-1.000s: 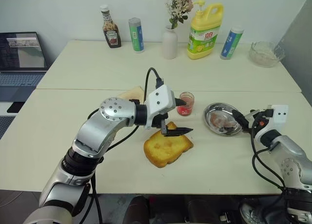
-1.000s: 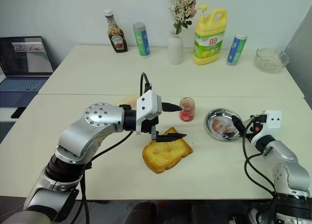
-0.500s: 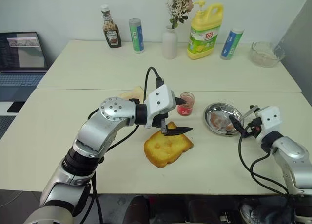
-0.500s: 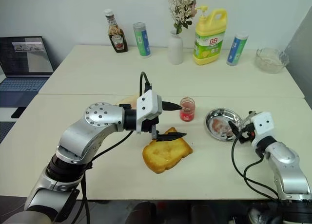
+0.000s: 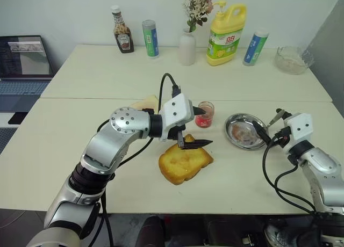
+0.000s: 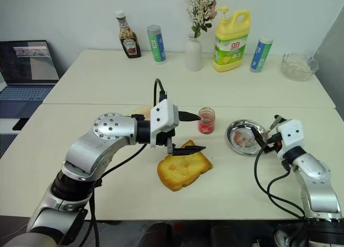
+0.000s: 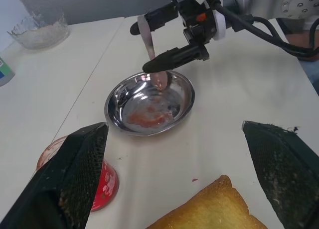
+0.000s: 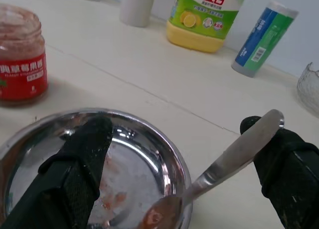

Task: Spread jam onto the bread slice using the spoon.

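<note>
The golden bread slice [image 5: 185, 162] lies near the table's front middle. Just above its far edge my left gripper [image 5: 203, 128] hovers open and empty, with the small jar of red jam [image 5: 205, 115] right behind it. To the right stands the round steel dish [image 5: 230, 130], smeared with jam. My right gripper [image 5: 267, 130] is at the dish's right rim, fingers wide apart. The spoon [image 8: 224, 164] rests with its bowl in the dish and its handle end leaning on one finger [image 8: 284, 159]; it is not clamped. The left wrist view shows the spoon [image 7: 148, 37] between those fingers.
A paler slice [image 5: 146, 103] lies behind my left forearm. Along the back stand a ketchup bottle [image 5: 122, 36], two cans, a white vase [image 5: 187, 45], a yellow detergent jug [image 5: 226, 35] and a glass bowl [image 5: 293, 59]. A laptop [image 5: 24, 62] sits far left.
My right wrist has rolled and lifted a little at the dish's rim, tipping the spoon's handle upward. The left arm, bread and jar have stayed put.
</note>
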Tool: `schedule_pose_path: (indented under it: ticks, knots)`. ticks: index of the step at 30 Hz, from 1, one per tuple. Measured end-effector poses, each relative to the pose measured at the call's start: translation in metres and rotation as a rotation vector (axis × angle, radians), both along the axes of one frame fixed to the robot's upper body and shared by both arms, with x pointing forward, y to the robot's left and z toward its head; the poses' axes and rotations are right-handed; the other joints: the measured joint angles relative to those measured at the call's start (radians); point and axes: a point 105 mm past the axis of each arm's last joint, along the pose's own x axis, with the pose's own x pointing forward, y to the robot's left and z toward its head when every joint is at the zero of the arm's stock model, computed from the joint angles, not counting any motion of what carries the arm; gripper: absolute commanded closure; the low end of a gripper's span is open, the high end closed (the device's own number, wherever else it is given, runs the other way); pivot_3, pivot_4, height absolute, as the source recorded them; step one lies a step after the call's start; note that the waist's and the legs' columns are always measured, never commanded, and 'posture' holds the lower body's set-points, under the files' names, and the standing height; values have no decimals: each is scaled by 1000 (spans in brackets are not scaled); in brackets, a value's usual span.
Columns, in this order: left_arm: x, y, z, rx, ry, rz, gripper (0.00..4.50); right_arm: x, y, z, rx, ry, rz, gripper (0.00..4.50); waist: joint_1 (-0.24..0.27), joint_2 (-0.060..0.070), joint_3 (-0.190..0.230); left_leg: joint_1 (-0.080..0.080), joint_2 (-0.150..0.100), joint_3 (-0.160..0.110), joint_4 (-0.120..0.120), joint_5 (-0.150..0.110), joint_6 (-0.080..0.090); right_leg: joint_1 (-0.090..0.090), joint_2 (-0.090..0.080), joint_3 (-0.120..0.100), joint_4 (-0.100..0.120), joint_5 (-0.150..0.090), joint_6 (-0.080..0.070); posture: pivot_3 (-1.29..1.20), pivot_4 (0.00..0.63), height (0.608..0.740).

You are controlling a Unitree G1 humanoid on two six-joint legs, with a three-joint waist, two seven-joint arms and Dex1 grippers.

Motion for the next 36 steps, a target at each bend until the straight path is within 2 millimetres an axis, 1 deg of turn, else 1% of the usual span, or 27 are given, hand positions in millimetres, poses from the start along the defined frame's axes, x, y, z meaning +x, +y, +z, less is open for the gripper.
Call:
schedule_pose_path:
  ticks: [1, 3, 7, 13, 17, 19, 22, 26, 33, 36]
  knots:
    - [0, -1, -1, 3, 2, -3, 0, 1, 1, 0, 54, 2, -5, 41, 0, 0, 0, 0, 0, 0, 0, 0, 0, 0, 0, 0, 0, 0, 0, 0, 150, 740]
    - [-1, -1, -2, 5, 5, -6, 0, 2, 3, 3, 107, 3, -1, 41, 1, 0, 0, 0, 0, 0, 0, 0, 0, 0, 0, 0, 0, 0, 0, 0, 150, 740]
    - [-1, -1, -2, 6, 5, -6, 0, 1, 8, 13, 133, -15, 29, 41, 1, 0, 0, 0, 0, 0, 0, 0, 0, 0, 0, 0, 0, 0, 0, 0, 150, 740]
    - [-1, -1, -3, 7, 6, -7, 0, 2, 13, 17, 204, -5, 42, 41, 1, 0, 0, 0, 0, 0, 0, 0, 0, 0, 0, 0, 0, 0, 0, 0, 150, 740]
    - [-1, -2, -3, 9, 8, -9, 0, 4, 8, 22, 301, -4, 18, 41, 1, 0, 0, 0, 0, 0, 0, 0, 0, 0, 0, 0, 0, 0, 0, 0, 150, 740]
    - [-2, -2, -4, 10, 9, -10, 0, 4, 3, 25, 310, -11, -4, 41, 1, 0, 0, 0, 0, 0, 0, 0, 0, 0, 0, 0, 0, 0, 0, 0, 150, 740]
    - [-2, -2, -4, 11, 9, -11, 0, 4, -4, 29, 280, -20, -27, 41, 1, 0, 0, 0, 0, 0, 0, 0, 0, 0, 0, 0, 0, 0, 0, 0, 150, 740]
    - [-2, -3, -5, 13, 12, -14, 0, 2, -6, 24, 212, 6, -28, 41, 1, 0, 0, 0, 0, 0, 0, 0, 0, 0, 0, 0, 0, 0, 0, 0, 150, 740]
    - [-2, -3, -5, 15, 12, -16, 0, -2, -4, 9, 207, 66, -11, 41, 1, 0, 0, 0, 0, 0, 0, 0, 0, 0, 0, 0, 0, 0, 0, 0, 150, 740]
    - [-3, -3, -5, 15, 12, -16, 0, -2, -2, 7, 203, 75, -4, 41, 0, 0, 0, 0, 0, 0, 0, 0, 0, 0, 0, 0, 1, 0, 0, 0, 150, 740]
